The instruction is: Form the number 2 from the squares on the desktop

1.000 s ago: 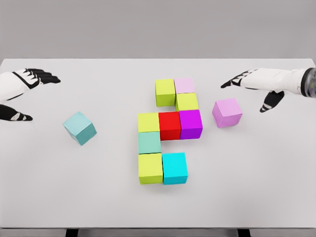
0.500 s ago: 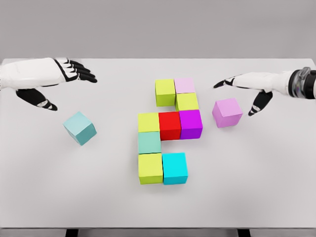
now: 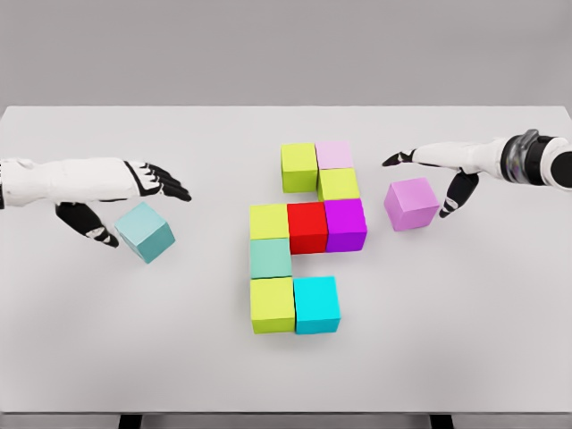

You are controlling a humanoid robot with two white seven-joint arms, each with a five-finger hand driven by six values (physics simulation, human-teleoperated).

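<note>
Head view: on the white table (image 3: 107, 357) nine cubes sit packed together near the middle. At the top are a yellow-green cube (image 3: 299, 166) and a pale pink cube (image 3: 334, 154) side by side, with another yellow-green cube (image 3: 339, 184) just below the pink one. Under that runs a row of a yellow-green cube (image 3: 269, 221), a red cube (image 3: 307, 226) and a purple cube (image 3: 345, 223). Down the left side follow a teal-green cube (image 3: 271, 257) and a yellow-green cube (image 3: 273, 304), with a cyan cube (image 3: 317, 304) touching its right side. The group's long axis runs from the far edge toward the camera.

A light blue cube (image 3: 144, 231) lies well apart on the left, turned at an angle to the others. The left hand (image 3: 121, 192) is over it, fingers spread, thumb down on the cube's left; contact cannot be told.

A lilac cube (image 3: 411, 203) lies just right of the group, slightly turned. The right hand (image 3: 442, 170) is above it, fingers spread, thumb hanging beside its right edge, holding nothing.
</note>
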